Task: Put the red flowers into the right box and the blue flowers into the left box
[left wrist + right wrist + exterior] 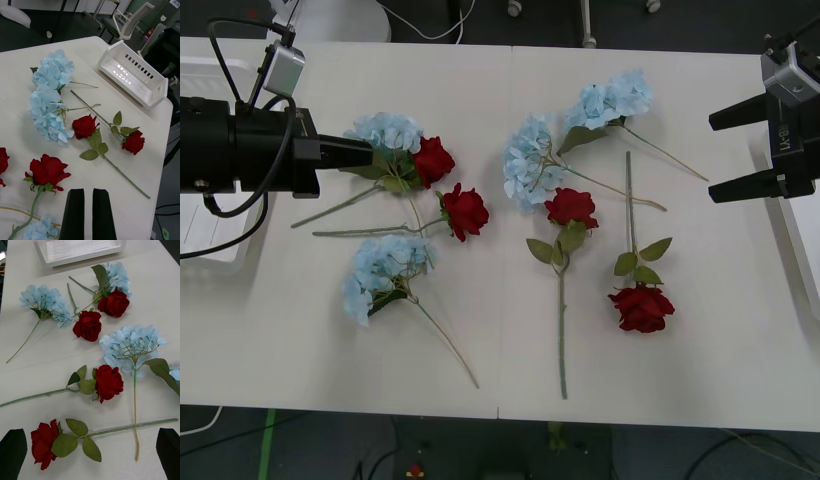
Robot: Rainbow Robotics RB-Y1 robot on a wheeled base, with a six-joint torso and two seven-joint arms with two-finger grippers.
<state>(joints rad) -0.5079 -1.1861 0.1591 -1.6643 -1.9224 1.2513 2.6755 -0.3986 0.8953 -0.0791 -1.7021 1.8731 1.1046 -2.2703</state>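
All eight flowers lay loose on the bench (pixel 720 330) when I checked, so I judged the sorting had not begun. The four red flowers (pixel 466 211) were spread across the middle: two close together on my left side beside a blue cluster, one near the center, and one lower on my right with its stem running away from me. The four blue flowers (pixel 386 133) lay among them, two on the left and two overlapping above the center. The left box (pixel 210 75) sat at the bench's left edge, and the right box (pixel 133 73) stood at the far right edge, its visible part holding no flowers. My left tool (pixel 365 152) was clenched, its tips high above the table and grasping nothing I could make out. My right tool (pixel 725 150) hung released beyond the right-hand flowers.
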